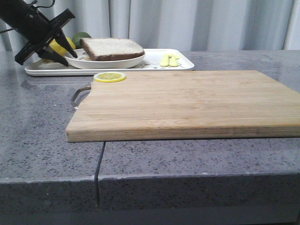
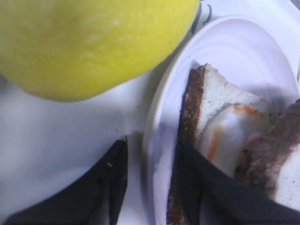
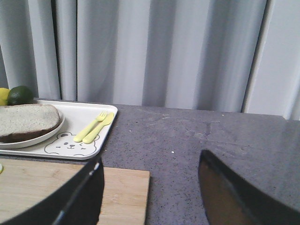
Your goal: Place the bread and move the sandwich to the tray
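1. The left gripper [image 1: 60,52] is at the far left end of the tray [image 1: 185,64]. Its black fingers [image 2: 110,187] are spread and straddle the rim of the white plate [image 2: 234,51], one outside on the tray floor, the other inside against the crust of the sandwich [image 2: 225,126].
2. In the left wrist view the sandwich shows brown crust, pale crumb and white egg with orange streaks between the slices. A lemon [image 2: 89,42] sits close beside the plate.
3. The right gripper [image 3: 147,187] hangs over the near edge of the bamboo cutting board [image 1: 187,103], with its jaws wide apart and nothing between them.
4. The plate with the sandwich [image 1: 111,48] rests on the tray, which lies just behind the board. The tray also carries a yellow fork and spoon [image 3: 95,126] beside a line-drawn bear [image 3: 70,144], and a lime [image 3: 19,94] at its far left corner.
5. A lemon slice [image 1: 109,77] lies on the board's far left corner, above a metal handle [image 1: 80,93].
6. Everything sits on a speckled grey stone counter [image 1: 42,136] with a seam running to its front edge. Pale grey curtains [image 3: 154,47] hang in folds behind it.
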